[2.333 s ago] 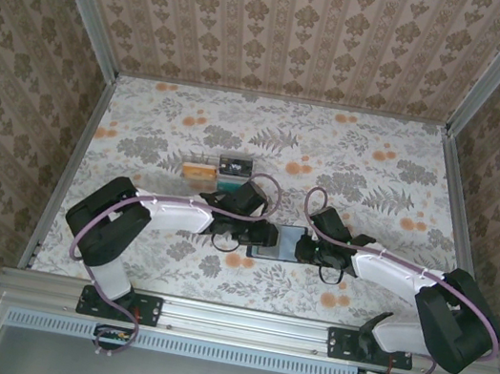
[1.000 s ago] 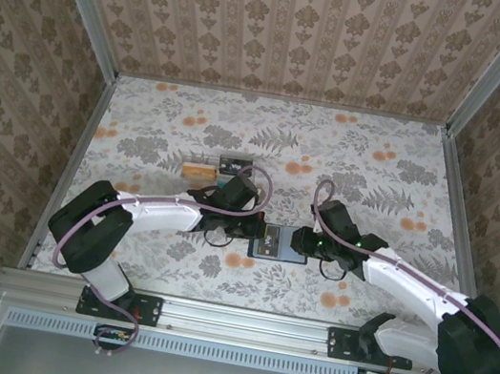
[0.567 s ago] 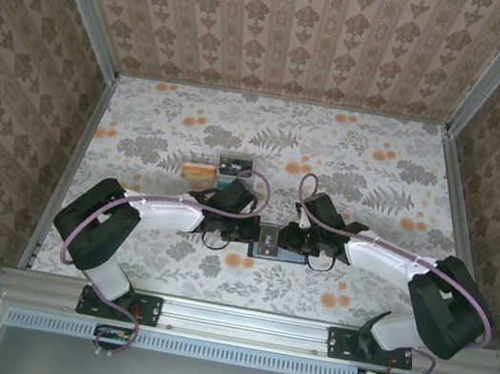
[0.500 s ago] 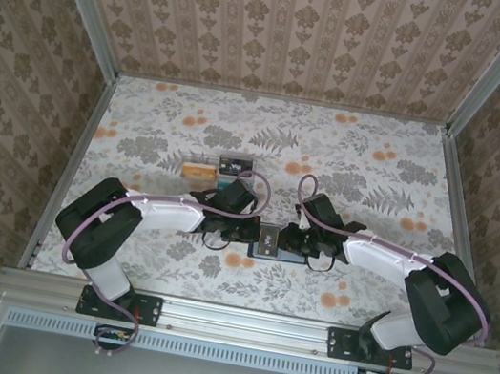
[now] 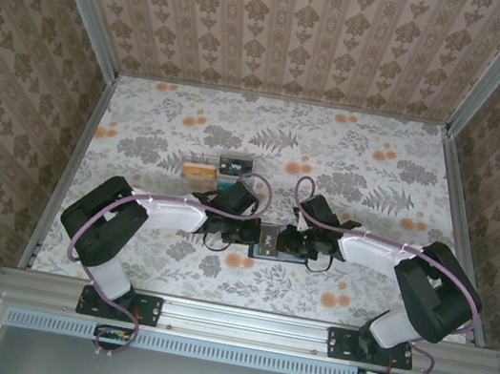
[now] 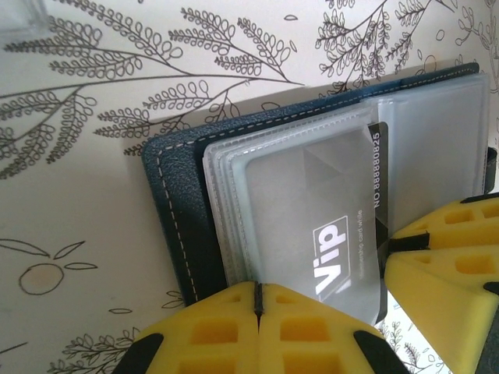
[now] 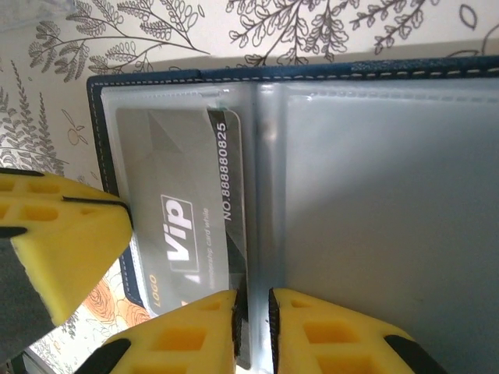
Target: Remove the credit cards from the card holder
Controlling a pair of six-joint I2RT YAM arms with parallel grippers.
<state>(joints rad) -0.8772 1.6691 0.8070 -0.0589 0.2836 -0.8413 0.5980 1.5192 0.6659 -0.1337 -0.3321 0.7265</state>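
Note:
The card holder (image 5: 269,241) lies open on the table, navy with clear sleeves (image 6: 175,210) (image 7: 234,74). A grey "Vip" credit card (image 6: 327,226) (image 7: 179,195) sits in the left sleeve, with its numbered dark edge slid out toward the spine. My left gripper (image 5: 244,233) (image 6: 257,300) is shut, its yellow tips pressed on the left edge of the sleeves. At the spine, my right gripper (image 5: 292,244) (image 7: 252,312) is closed to a narrow gap with the card's exposed edge between its fingers. Both grippers face each other across the holder.
A clear plastic box (image 5: 219,170) with orange and teal contents stands just behind the left gripper. The floral table (image 5: 379,171) is bounded by metal rails and patterned walls. My two arms span the near middle of the table.
The right gripper has moved left along the holder to its spine and stayed closed there. The left gripper has closed on the holder's left side.

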